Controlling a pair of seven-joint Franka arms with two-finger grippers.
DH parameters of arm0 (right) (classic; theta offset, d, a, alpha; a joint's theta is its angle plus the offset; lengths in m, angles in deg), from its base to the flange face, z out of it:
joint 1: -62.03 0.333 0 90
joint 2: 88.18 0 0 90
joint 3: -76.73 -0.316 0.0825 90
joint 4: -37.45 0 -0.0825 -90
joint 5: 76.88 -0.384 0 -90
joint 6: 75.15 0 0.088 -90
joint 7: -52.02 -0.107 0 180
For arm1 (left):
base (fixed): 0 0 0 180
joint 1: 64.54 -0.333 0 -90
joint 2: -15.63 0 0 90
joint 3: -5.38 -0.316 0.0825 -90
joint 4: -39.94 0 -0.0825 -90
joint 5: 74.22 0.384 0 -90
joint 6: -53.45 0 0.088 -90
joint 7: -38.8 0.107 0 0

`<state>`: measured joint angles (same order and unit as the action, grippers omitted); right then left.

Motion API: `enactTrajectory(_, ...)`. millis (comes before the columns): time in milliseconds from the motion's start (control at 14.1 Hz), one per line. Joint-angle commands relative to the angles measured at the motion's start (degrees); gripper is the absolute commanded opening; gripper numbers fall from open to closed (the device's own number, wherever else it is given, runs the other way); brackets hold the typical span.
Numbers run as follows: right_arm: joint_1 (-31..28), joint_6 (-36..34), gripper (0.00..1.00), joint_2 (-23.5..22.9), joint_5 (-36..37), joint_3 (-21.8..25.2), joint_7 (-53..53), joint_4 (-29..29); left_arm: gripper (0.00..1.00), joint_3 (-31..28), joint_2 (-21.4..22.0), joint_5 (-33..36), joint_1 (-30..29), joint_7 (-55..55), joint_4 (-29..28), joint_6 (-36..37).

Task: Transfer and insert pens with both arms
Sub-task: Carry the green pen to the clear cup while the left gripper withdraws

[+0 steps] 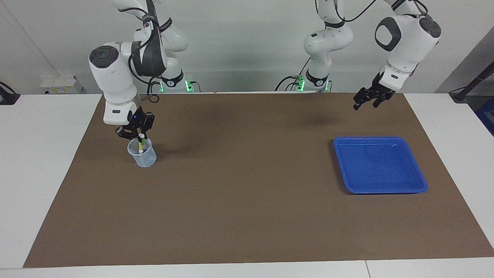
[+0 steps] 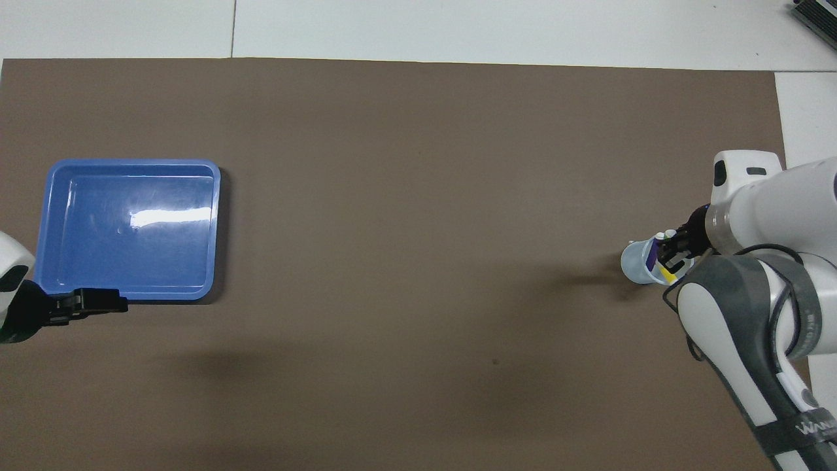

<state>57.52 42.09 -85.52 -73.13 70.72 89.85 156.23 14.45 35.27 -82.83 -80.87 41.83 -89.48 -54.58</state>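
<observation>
The pens [image 1: 141, 144] stand together in a clear plastic cup [image 1: 142, 154] on the brown mat [image 1: 239, 185], toward the right arm's end of the table. In the facing view a green barrel with a pale cap rises above the cup's rim; the others are hard to tell apart through the wall. The overhead view adds what that one lacks: purple and yellow barrels [image 2: 659, 265] show inside the cup [image 2: 637, 265], beside a white cap end.

The right gripper [image 1: 136, 130] sits directly over the cup's mouth, its fingers around the top of the green pen; whether they are clamped on it or parted I cannot tell. From overhead the right gripper [image 2: 680, 252] is largely hidden by its own arm.

The blue tray [image 1: 418, 181] lies toward the left arm's end of the mat, with nothing in it. The left gripper [image 1: 366, 99] moves through the air with its fingers spread apart, holding nothing. The overhead view places it [image 2: 104, 301] over the tray's [image 2: 131, 292] edge nearest the robots.
</observation>
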Motion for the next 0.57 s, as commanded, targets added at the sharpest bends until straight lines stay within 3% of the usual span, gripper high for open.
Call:
enactTrajectory(0,-1.55,0.79,0.67,1.48,0.73,-0.76,1.37,1.37,1.00,0.51,-3.47,2.45,-0.72,1.01,5.66,2.74)
enactTrajectory(71,-1.64,0.62,0.95,1.39,0.73,-0.76,1.46,1.28,1.00,0.42,-4.43,2.54,-0.46,0.66,6.80,2.22)
enactTrajectory(142,-1.73,0.01,1.00,1.30,0.29,-0.76,1.63,0.76,1.00,0.51,-4.87,3.24,-0.37,0.57,8.20,2.04)
enactTrajectory(284,-1.56,-1.05,1.00,1.48,-0.15,-0.84,1.20,-0.38,1.00,0.60,-7.16,5.52,0.07,0.84,11.72,2.30)
enactTrajectory(497,-0.59,-9.37,1.00,1.39,-3.48,-1.37,-2.74,-7.58,1.00,0.86,-8.39,5.44,0.33,0.31,14.19,2.57)
